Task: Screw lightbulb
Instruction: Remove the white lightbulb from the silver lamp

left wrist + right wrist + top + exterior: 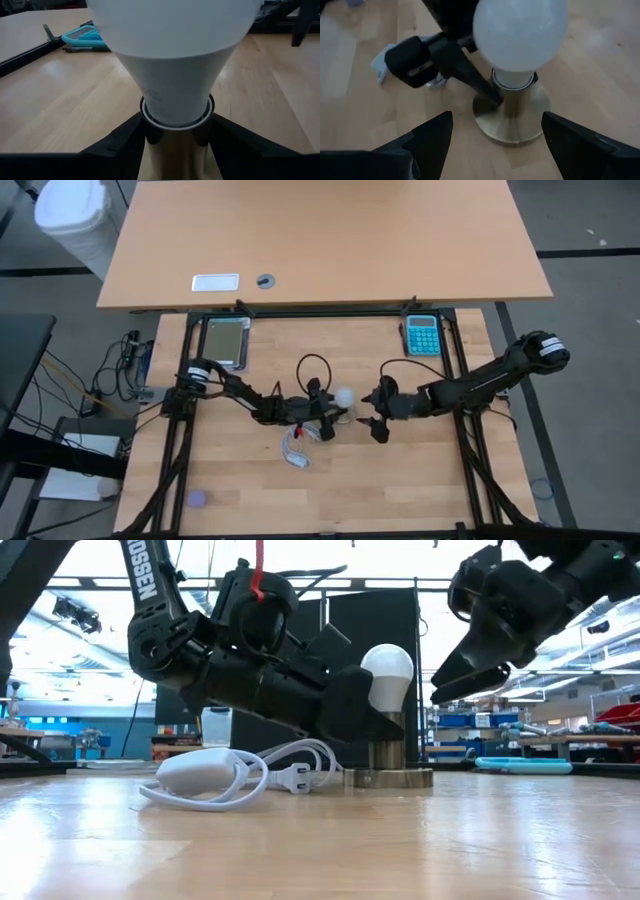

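- The small white pear-shaped frosted lightbulb (387, 676) stands upright with its base in the round brass-coloured metal socket (388, 766).
- The left gripper (176, 145) has its jaws partly closed around the socket's neck just under the bulb, one dark finger (470, 75) touching each side.
- The right gripper (492, 145) hangs just beside the bulb, jaws spread wide and holding nothing; bulb and socket lie ahead, between its fingers.
- A coiled white cable (225, 776) lies on the table beside the left jaws.

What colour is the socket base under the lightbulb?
Brassy gold metal base, clearest in the right wrist view.
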